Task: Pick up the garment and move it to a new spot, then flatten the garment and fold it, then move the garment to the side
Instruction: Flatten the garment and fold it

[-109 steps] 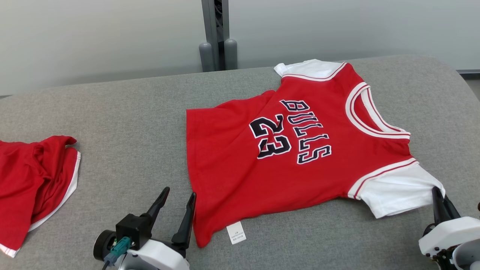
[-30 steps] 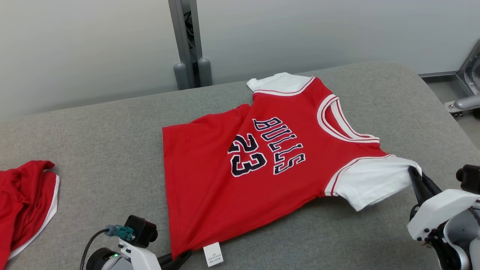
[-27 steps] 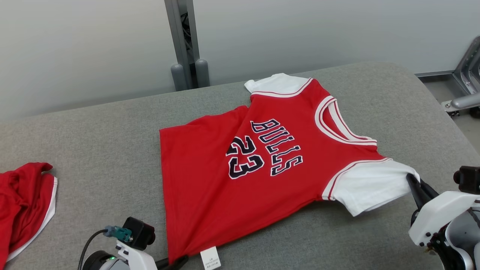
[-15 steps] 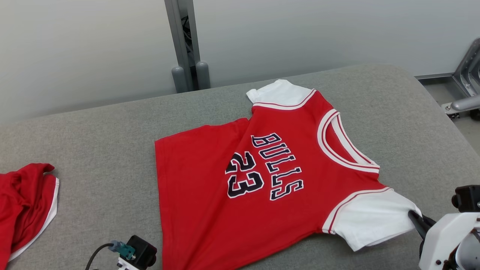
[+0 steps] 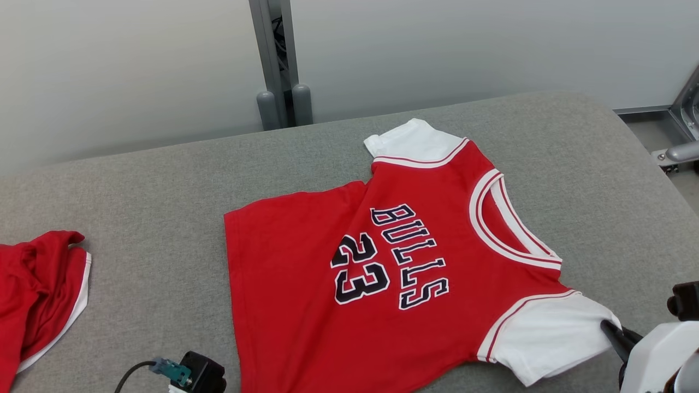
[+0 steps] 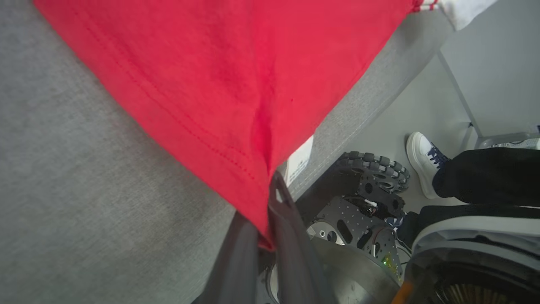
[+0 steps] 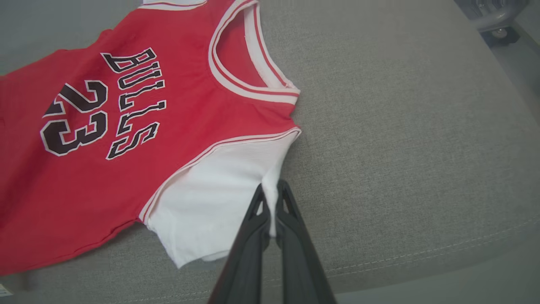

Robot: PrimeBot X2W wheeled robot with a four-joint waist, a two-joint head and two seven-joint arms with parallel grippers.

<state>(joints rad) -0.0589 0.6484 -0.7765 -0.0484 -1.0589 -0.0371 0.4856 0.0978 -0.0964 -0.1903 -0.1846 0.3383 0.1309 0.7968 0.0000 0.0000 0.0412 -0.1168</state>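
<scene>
- The red cloth jersey [image 5: 349, 262] with white sleeves lies spread near the front edge of the grey padded table [image 5: 164, 180].
- The left gripper [image 6: 266, 211] pinches its red hem corner [image 6: 236, 160].
- The right gripper [image 7: 271, 190] pinches its white sleeve [image 7: 219, 190].

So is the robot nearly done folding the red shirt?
Not nearly. Done: the red shirt lies spread, number up, on the grey table. In hand: the left gripper pinches its hem corner and the right gripper pinches its white sleeve, likely flattening it. Left: no fold is made, and moving it aside comes after.
</scene>
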